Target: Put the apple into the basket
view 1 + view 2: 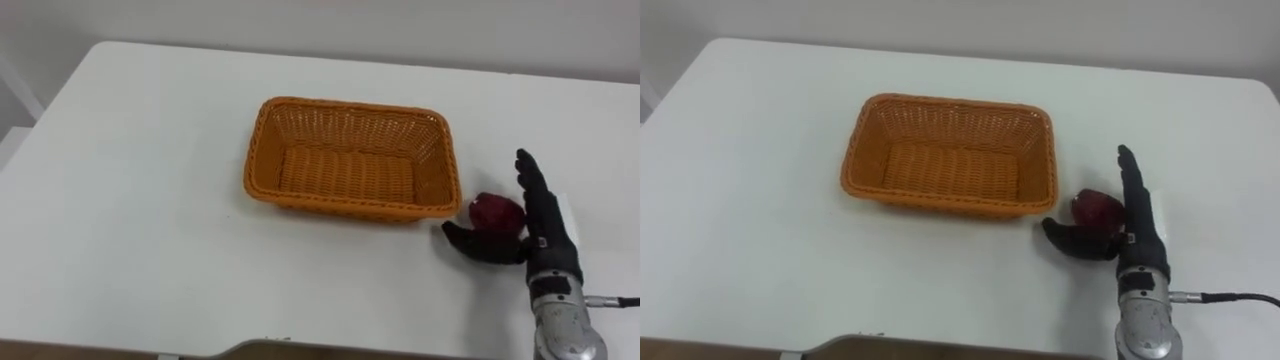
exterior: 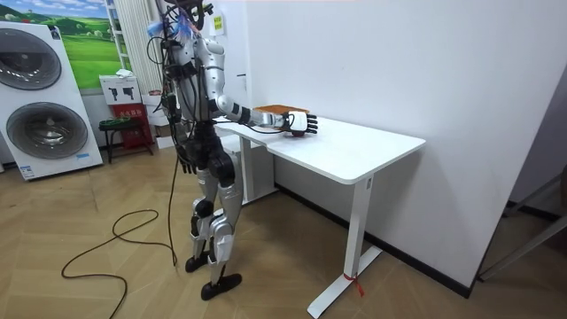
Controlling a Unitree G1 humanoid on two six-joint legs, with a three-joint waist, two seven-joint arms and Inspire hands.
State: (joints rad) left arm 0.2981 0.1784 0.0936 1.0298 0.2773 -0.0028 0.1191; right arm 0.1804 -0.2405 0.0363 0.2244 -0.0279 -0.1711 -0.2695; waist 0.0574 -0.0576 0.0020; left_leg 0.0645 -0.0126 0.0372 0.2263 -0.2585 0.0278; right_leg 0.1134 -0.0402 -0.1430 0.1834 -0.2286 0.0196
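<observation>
Orange wicker is seen in a rectangular basket (image 1: pixel 350 108), which is set on a white table (image 1: pixel 130 200) with its long sides running left to right. The basket's woven floor is seen bare from wall to wall.

A dark red apple (image 1: pixel 497 213) is seen on the table outside the basket, just beside the basket's right near corner, close to the wall. Apple and wicker do not touch.

The right hand (image 1: pixel 545 225) is placed to the right of the basket, against the apple's right side. It is held open: the fingers (image 1: pixel 528 180) are stretched straight, pointing away from the robot, and the thumb is spread wide and laid along the apple's near side. The apple is thus cradled between thumb and palm, with nothing closed round it.

The apple is seen as a roundish lump, slightly wider than it is tall. Which way its stem points cannot be told.

In the room view the robot is shown standing upright at the end of the table where the basket is set, and the left hand (image 2: pixel 183 162) is hung by its hip.
</observation>
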